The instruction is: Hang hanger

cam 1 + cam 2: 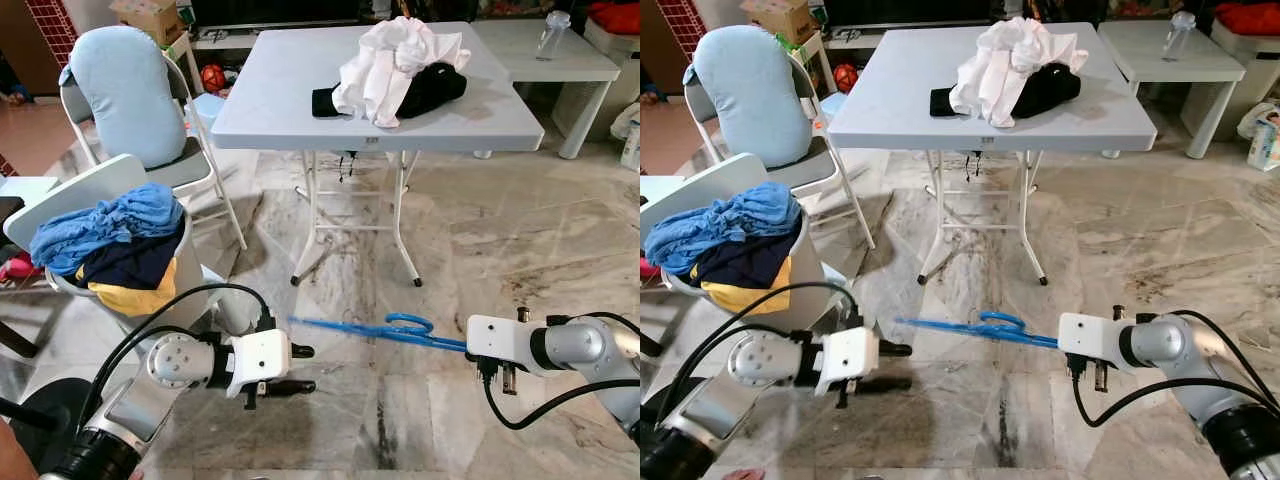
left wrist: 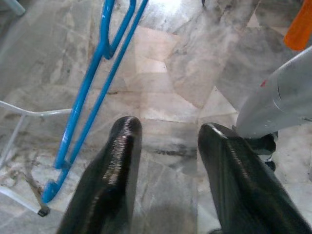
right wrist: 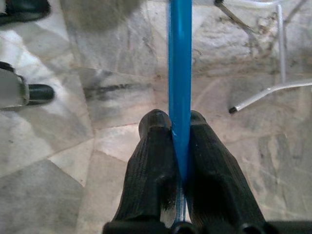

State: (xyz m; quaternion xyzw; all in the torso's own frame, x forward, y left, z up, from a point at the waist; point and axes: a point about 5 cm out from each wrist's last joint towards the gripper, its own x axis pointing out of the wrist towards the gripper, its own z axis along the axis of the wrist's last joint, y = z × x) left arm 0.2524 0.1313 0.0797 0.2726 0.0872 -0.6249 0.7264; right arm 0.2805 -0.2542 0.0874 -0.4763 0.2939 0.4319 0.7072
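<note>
Right gripper [image 3: 180, 127], jaws clamped on one end of a blue hanger [image 1: 375, 328] held level above the marble floor [image 1: 500, 240], left gripper [image 1: 297, 368] just beside its far end, jaws wide apart, holding nothing.

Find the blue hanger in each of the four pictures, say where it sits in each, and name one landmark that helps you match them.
Left eye view: blue hanger low centre, stretching from the right hand toward the left hand.
Right eye view: low centre, between both arms.
Left wrist view: left side, beyond one black finger.
Right wrist view: straight up the middle, clamped between the fingers.
Shared landmark: the folding table's white legs.
</note>
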